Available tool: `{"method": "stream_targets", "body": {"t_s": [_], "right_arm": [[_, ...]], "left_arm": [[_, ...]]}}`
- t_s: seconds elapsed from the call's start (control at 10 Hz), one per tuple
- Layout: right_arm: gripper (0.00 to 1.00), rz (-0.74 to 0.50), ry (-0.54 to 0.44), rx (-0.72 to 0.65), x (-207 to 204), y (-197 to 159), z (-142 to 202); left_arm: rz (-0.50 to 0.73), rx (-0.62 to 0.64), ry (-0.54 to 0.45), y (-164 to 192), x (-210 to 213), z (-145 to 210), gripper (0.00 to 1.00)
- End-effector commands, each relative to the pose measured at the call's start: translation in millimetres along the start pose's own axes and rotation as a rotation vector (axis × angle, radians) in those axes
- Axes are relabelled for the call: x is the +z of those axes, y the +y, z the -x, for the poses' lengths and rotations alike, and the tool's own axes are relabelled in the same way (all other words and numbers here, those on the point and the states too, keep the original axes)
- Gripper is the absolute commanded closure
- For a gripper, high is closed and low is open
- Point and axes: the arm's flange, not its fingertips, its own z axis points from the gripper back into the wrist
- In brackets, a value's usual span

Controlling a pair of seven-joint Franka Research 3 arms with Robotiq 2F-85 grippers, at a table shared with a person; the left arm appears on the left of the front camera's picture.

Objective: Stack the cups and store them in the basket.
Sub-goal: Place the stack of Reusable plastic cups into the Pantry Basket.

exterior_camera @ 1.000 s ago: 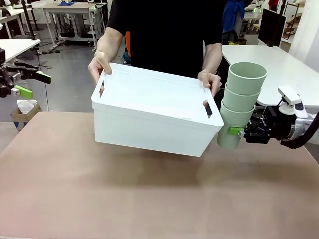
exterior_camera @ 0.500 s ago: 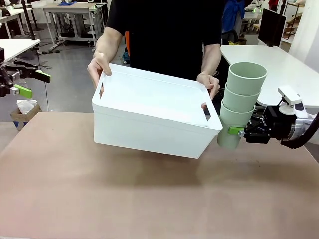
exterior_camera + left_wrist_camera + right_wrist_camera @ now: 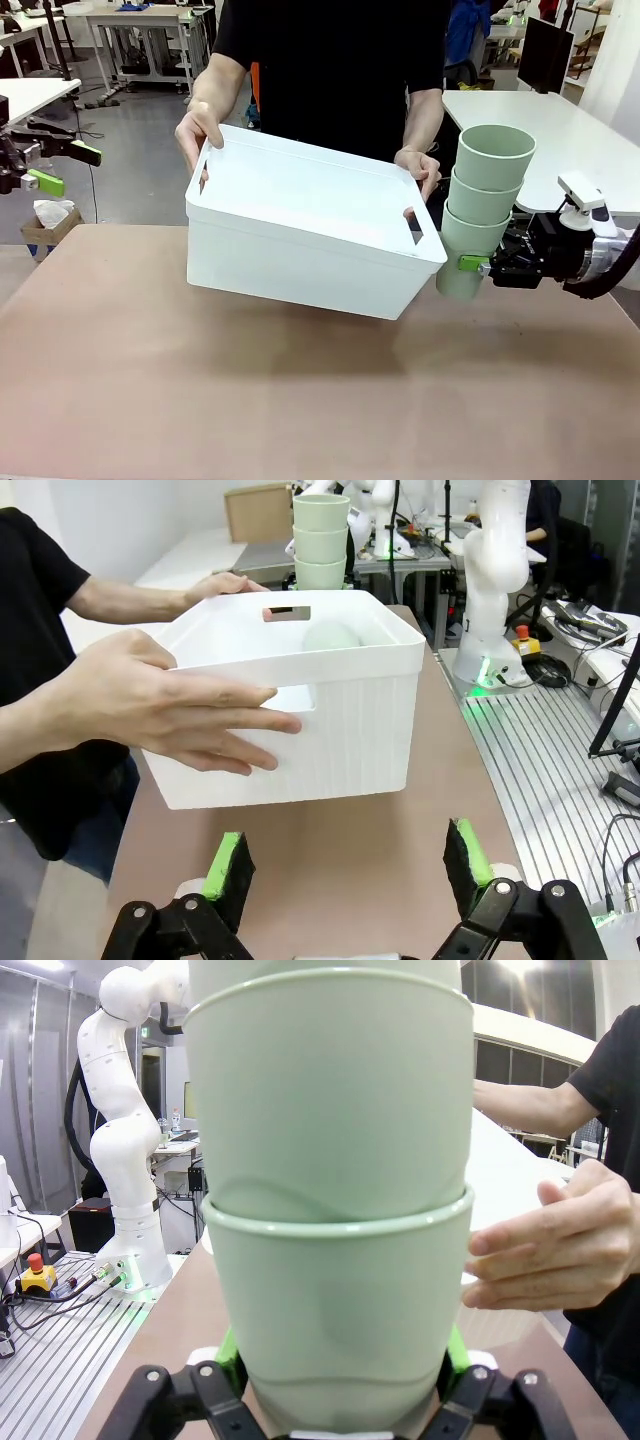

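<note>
1. Basket first: the large white rectangular plastic basket [image 3: 310, 235] with slot handles hangs above the brown desk [image 3: 300, 400], tilted so its open top faces the robot. The person's two hands [image 3: 200, 130] grip its far corners. Against the pictures a second and half a second ago it has barely shifted, sinking only a touch at its right end.
2. The stack of three pale mint-green tapered plastic cups [image 3: 485, 205] stands upright just beside the basket's right end. The right end effector [image 3: 478, 264] pinches the bottom cup, exactly where it was a second back.
3. In the left wrist view a further pale green shape [image 3: 330, 638] already lies inside the basket.
4. The left end effector [image 3: 345, 865] hangs spread and empty, off to the side.
5. My reading: the basket is being presented and has settled, so the stack can probably go over its rim next.
</note>
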Motion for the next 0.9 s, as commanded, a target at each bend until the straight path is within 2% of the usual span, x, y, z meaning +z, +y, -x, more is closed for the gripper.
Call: {"method": "stream_targets", "body": {"t_s": [0.0, 0.4, 0.8], "right_arm": [[0.13, 0.000, 0.000, 0.000, 0, 0, 0], [0.13, 0.115, 0.156, 0.047, 1, 20, -89], [0.13, 0.220, 0.333, 0.070, -37, 35, -170]], "left_arm": [[0.006, 0.006, -0.002, -2, 2, -4, 0.00], [0.006, 0.006, -0.002, -2, 2, -4, 0.00], [0.006, 0.006, -0.002, -2, 2, -4, 0.00]]}}
